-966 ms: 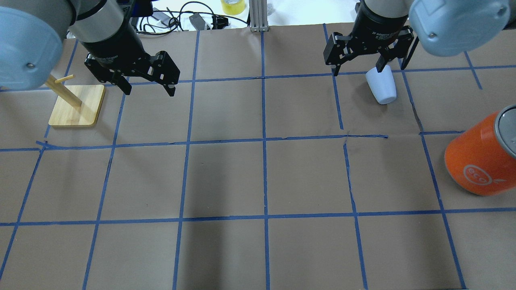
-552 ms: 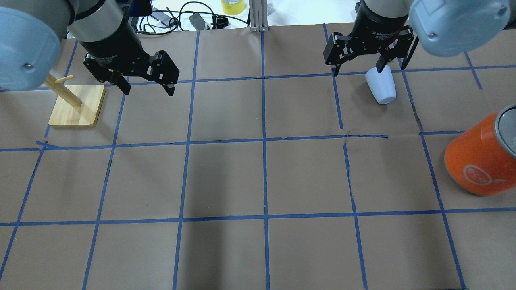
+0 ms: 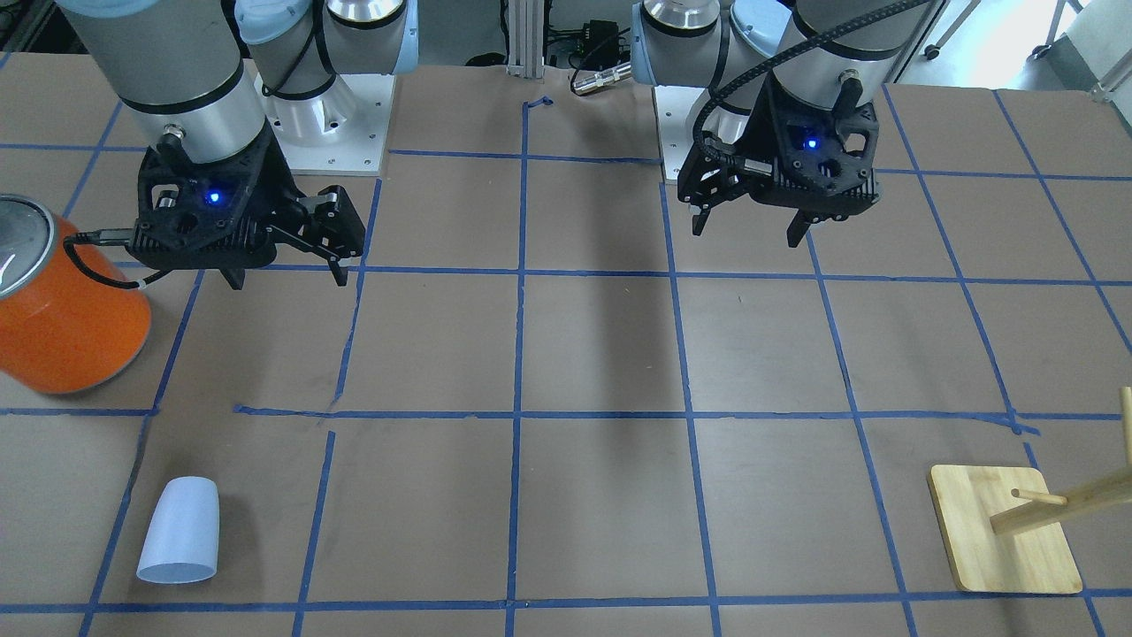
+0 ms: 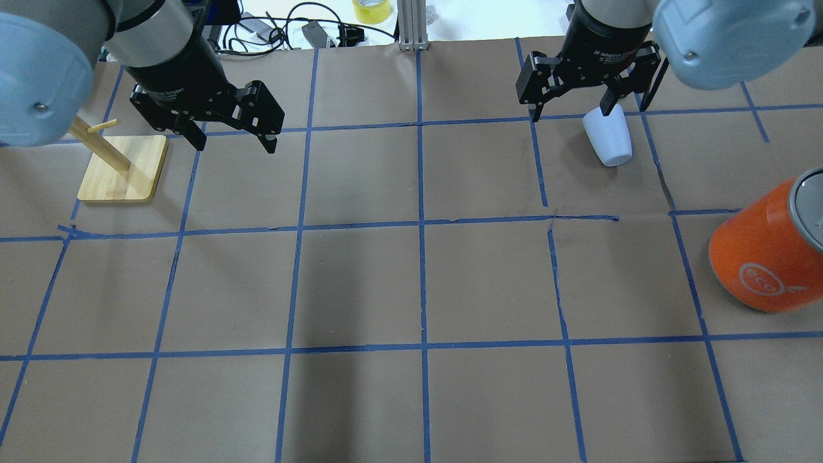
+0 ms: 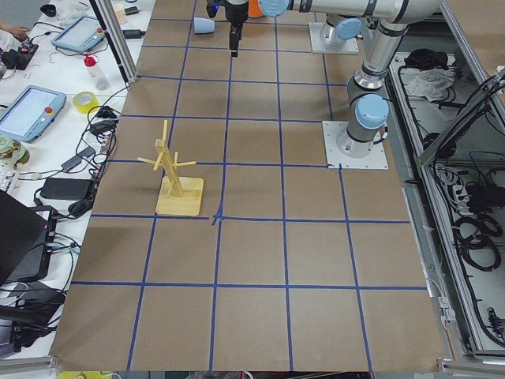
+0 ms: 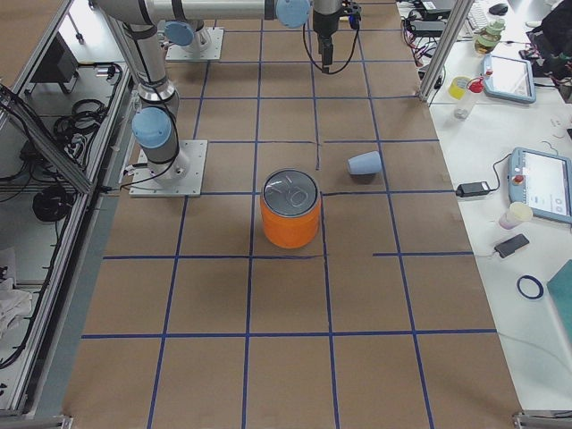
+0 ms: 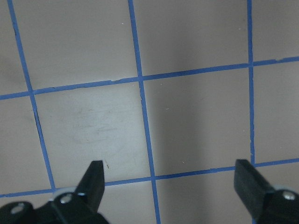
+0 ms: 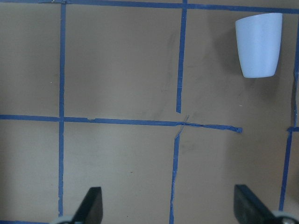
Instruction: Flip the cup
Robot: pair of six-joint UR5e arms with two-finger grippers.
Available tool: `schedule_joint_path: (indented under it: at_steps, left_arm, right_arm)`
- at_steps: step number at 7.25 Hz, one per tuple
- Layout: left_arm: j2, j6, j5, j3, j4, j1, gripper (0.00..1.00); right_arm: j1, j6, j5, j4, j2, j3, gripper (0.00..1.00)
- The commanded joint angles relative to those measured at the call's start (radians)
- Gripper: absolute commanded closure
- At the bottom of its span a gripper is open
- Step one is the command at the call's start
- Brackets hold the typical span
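Brown paper gridded with blue tape covered the table [image 3: 601, 354]. Over the last second only the left gripper [image 4: 236, 144] had drifted slightly toward the overhead view's upper left, fingers spread wide on nothing. The right gripper [image 4: 569, 112], equally wide and empty, had not moved, nor had the small pale blue-white tapered plastic cup [image 4: 609, 141], so the flip looked unstarted. Overhead, the cup seemed tucked under a right finger. The front-facing view showed otherwise: it lay on its side at lower left, well apart from that gripper and below the large orange cylindrical can [image 3: 62, 310].
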Motion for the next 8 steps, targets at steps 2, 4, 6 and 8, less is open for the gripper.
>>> schedule_joint_path:
  at_steps: [2,4,6,8]
  left_arm:
    - [-0.001,0.000,-0.003,0.000,0.000,0.000,0.00]
    - [-0.001,0.000,-0.003,0.000,0.000,0.000,0.00]
    - [-0.001,-0.001,-0.003,0.000,0.000,0.000,0.00]
    - [-0.001,-0.001,-0.003,0.000,0.000,0.000,0.00]
  right_arm:
    - [-0.001,-0.001,0.000,0.008,0.001,-0.004,0.00]
    - [-0.009,-0.002,0.002,0.003,0.003,-0.013,0.00]
    - [-0.014,-0.007,-0.001,-0.009,0.013,-0.025,0.00]
    - [-0.100,-0.057,0.005,-0.151,0.157,-0.063,0.00]
